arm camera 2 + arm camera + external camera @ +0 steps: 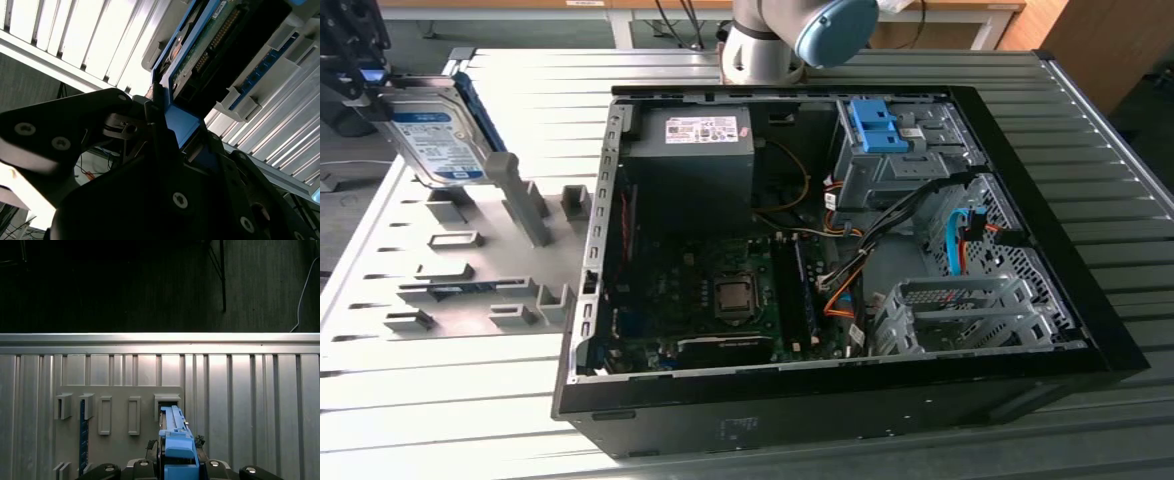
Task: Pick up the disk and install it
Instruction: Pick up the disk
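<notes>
Your pincer (376, 95) is clamped on the disk (440, 140); in the first wrist view its blue rail (175, 440) sits between the jaws. The disk is tilted over the grey fixture plate (494, 265) on the ribbed surface (440, 420), at 10 o'clock from the open computer case (827, 420). A grey drive cage (961, 315) sits at the case's 4 o'clock.

High exterior; close wrist views of disk (175, 439)

A tall grey post (523, 200) stands just beside the disk (438, 140).
</notes>
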